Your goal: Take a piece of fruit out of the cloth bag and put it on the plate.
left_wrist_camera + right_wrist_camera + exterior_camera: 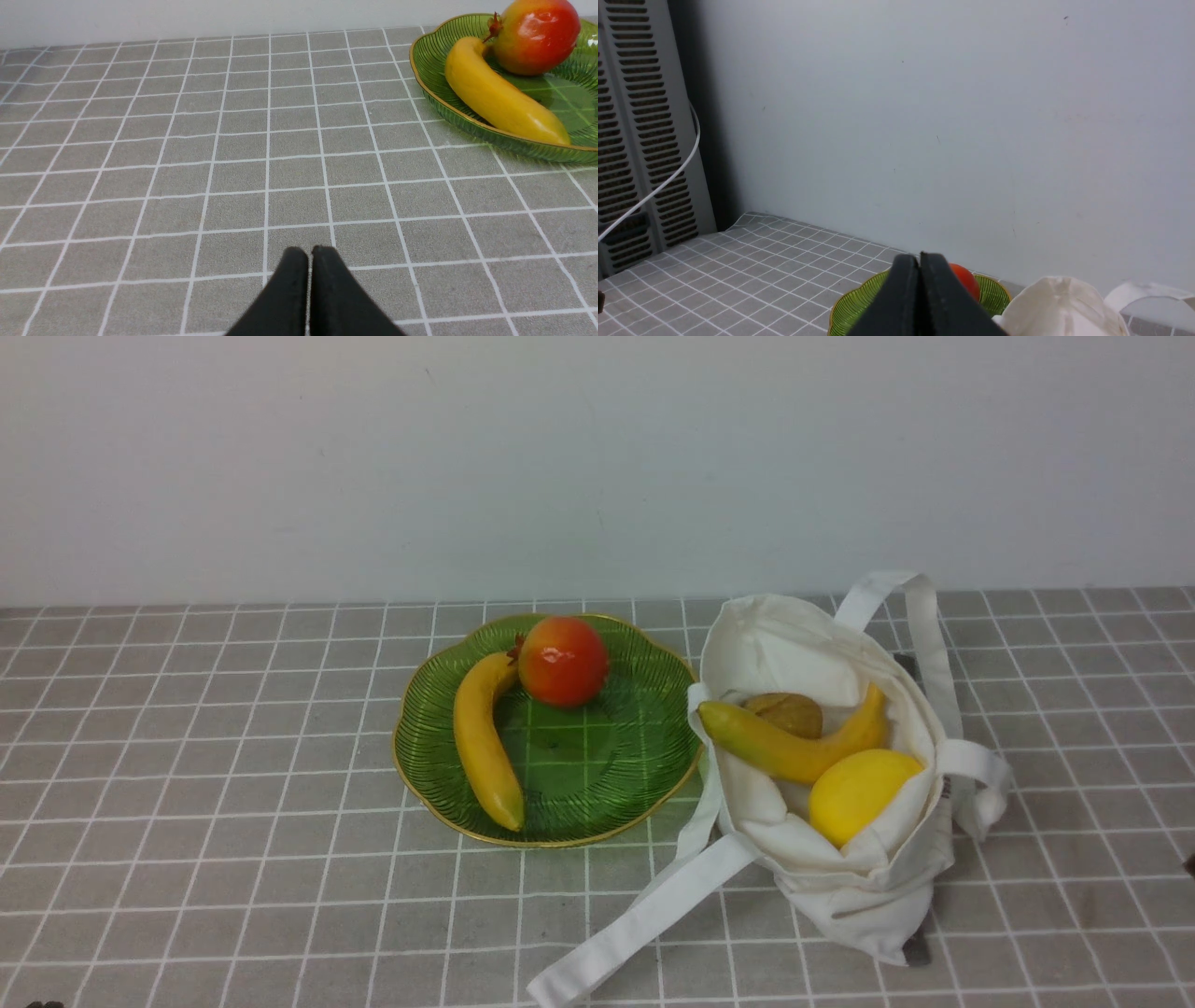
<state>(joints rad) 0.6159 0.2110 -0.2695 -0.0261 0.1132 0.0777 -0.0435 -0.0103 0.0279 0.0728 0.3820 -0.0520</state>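
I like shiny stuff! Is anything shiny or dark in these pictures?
Front view: a white glare spot on the pomegranate. Left wrist view: the same fruit gleams. Right wrist view: dark shadow on the wall beside the vented panel.

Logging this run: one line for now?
left gripper shut; right gripper shut; plate: banana, pomegranate; cloth bag: second banana, lemon, kiwi

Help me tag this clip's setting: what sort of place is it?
Probably a lab test bench, not a kitchen: a grid-patterned tabletop against a bare wall, a vented panel at its edge, and a plate and bag laid out.
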